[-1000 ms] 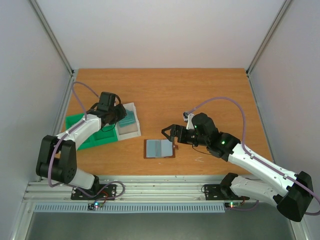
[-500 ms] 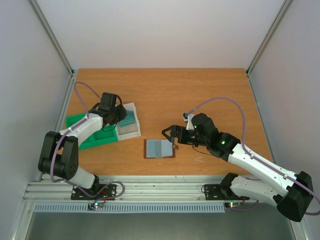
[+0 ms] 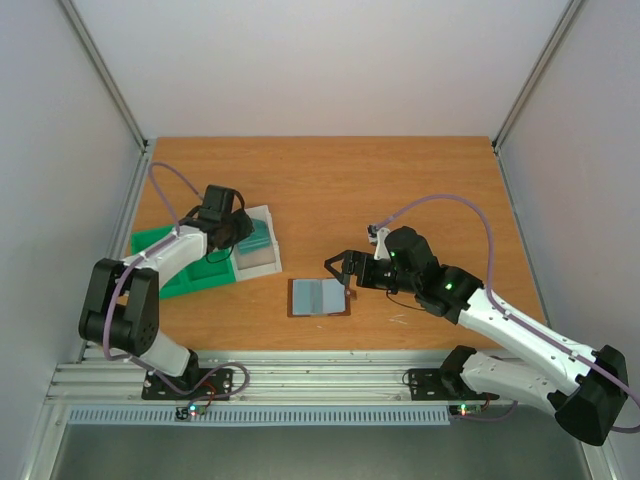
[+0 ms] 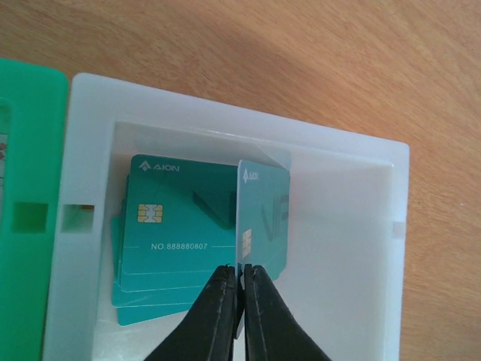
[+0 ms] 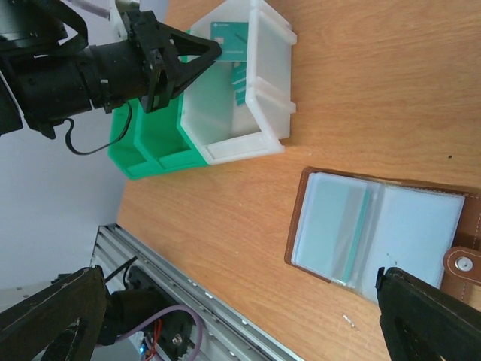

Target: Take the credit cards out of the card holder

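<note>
- The card holder (image 3: 320, 297) lies open and flat, grey-blue pockets up, close to the near edge of the worktop (image 3: 400, 180), about midway along it. Its snap tab (image 5: 459, 263) points toward the right arm.
- A thin teal strip shows in the pocket beside the fold.
- One teal card (image 4: 263, 226) stands on edge inside the white bin (image 4: 338, 248), its lower edge pinched between the pressed-together fingers of the left claw (image 4: 240, 274).
- Just beside it, a stack of teal cards (image 4: 173, 233) lies flat on the bin floor.
- The bin sits against a green tray (image 3: 165, 262) near the worktop's left edge.
- The right claw (image 3: 338, 272) is spread wide, holding nothing, by the holder's far right corner.
</note>
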